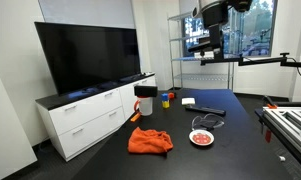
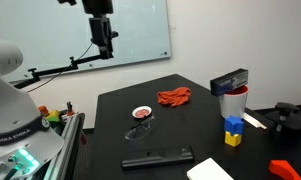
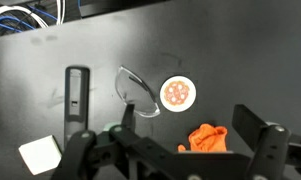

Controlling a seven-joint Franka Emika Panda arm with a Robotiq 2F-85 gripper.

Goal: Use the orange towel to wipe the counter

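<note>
In an exterior view, the hand [image 1: 212, 48] hung high above the table [image 1: 240, 140], well apart from everything on it; its finger spacing could not be read here. The orange towel [image 1: 150, 141] lay crumpled on the near part of the table. A small round dish [image 1: 201, 137] sat at 3 o'clock from the towel, apart from it. A white cup [image 1: 144, 103] stood upright at 12 o'clock from the towel, with coloured blocks [image 1: 166, 99] just beside it at 3 o'clock. A television [image 1: 90, 55] stood on a white cabinet [image 1: 90, 118] at 9 o'clock from the table. In an exterior view from the opposite side, the hand [image 2: 107, 50] again hung well above the table [image 2: 195, 130]. The orange towel [image 2: 174, 97] lay near the far edge, with the dish [image 2: 142, 113] at 8 o'clock from it and the cup [image 2: 232, 102] at 3 o'clock. The blocks [image 2: 231, 132] stood at 6 o'clock from the cup. A long black bar [image 2: 158, 158] lay flat at 6 o'clock from the dish. In the wrist view, the hand [image 3: 170, 150] had its fingers [image 3: 265, 145] spread apart with nothing between them. The orange towel [image 3: 208, 137] lay at 5 o'clock from the dish [image 3: 178, 94], apart from it. Clear eyeglasses [image 3: 138, 90] lay at 9 o'clock from the dish, and the black bar [image 3: 77, 88] lay further out at 9 o'clock.
</note>
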